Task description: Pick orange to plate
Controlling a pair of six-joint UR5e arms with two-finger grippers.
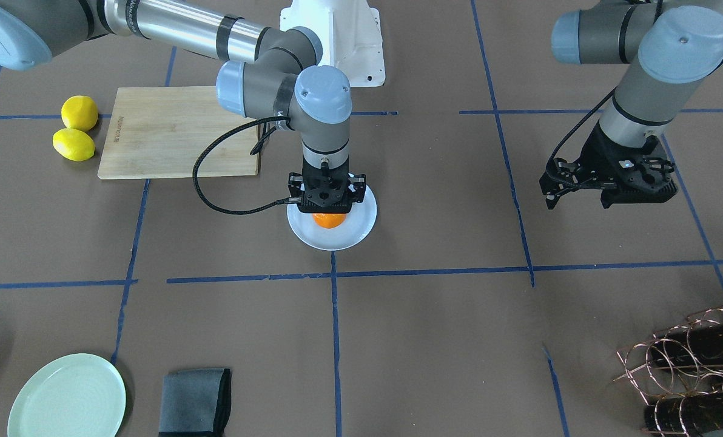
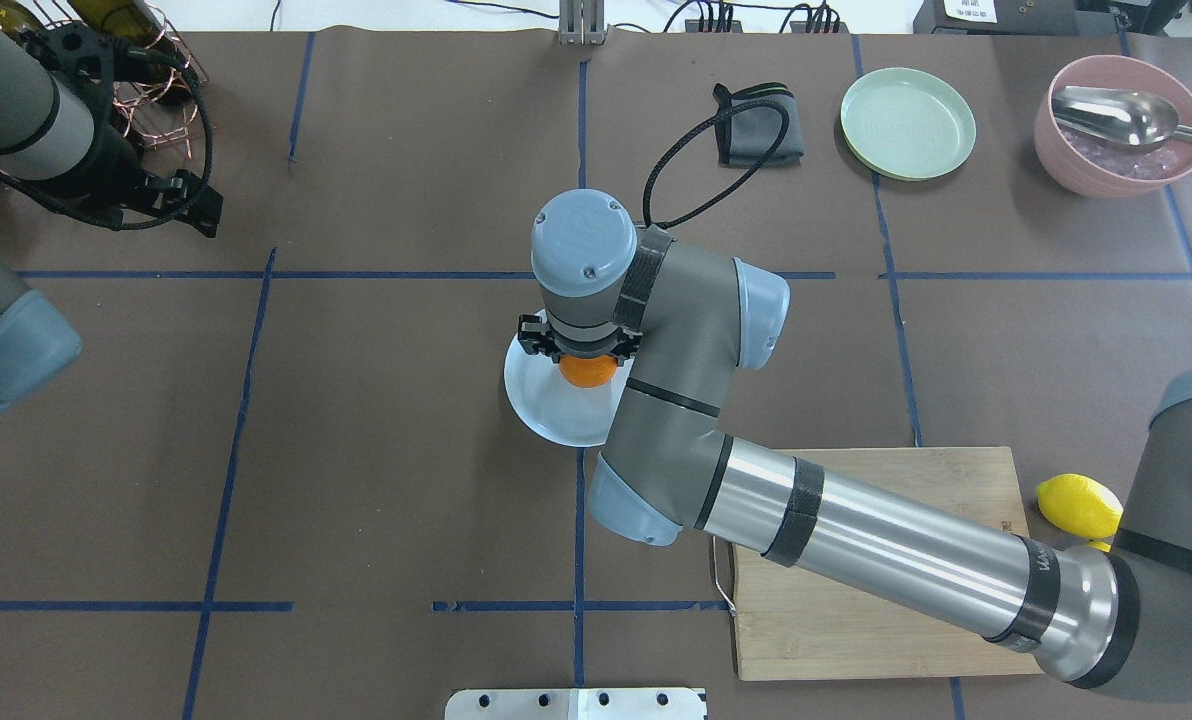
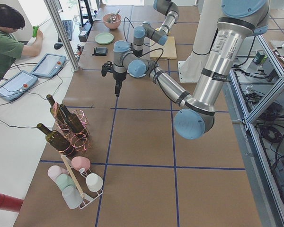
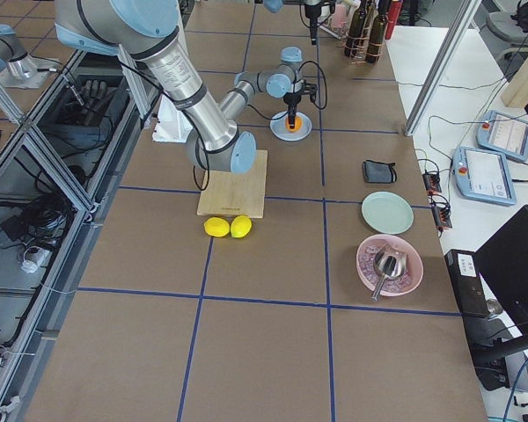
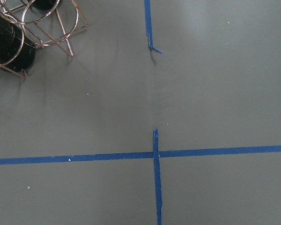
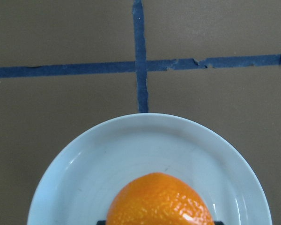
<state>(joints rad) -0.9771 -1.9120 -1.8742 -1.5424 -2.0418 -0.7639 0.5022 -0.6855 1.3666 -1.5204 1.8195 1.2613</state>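
The orange [image 1: 329,221] sits low over the middle of the pale bluish-white plate [image 1: 337,240], near the table's centre. My right gripper [image 1: 327,211] points straight down onto it, and its fingers are hidden behind the gripper body; it looks shut on the orange. In the right wrist view the orange [image 6: 159,201] fills the bottom centre with the plate [image 6: 107,154] spread under it. From overhead only a sliver of the orange [image 2: 586,372] shows under the wrist. My left gripper [image 1: 578,203] hangs open and empty, far off to the side.
A wooden cutting board [image 1: 179,130] lies by the robot base, with two yellow lemons [image 1: 76,128] beside it. On the far edge are a pale green plate [image 1: 67,397], a grey cloth [image 1: 195,400], a pink bowl with a spoon [image 2: 1116,125] and a wire bottle rack [image 1: 689,364].
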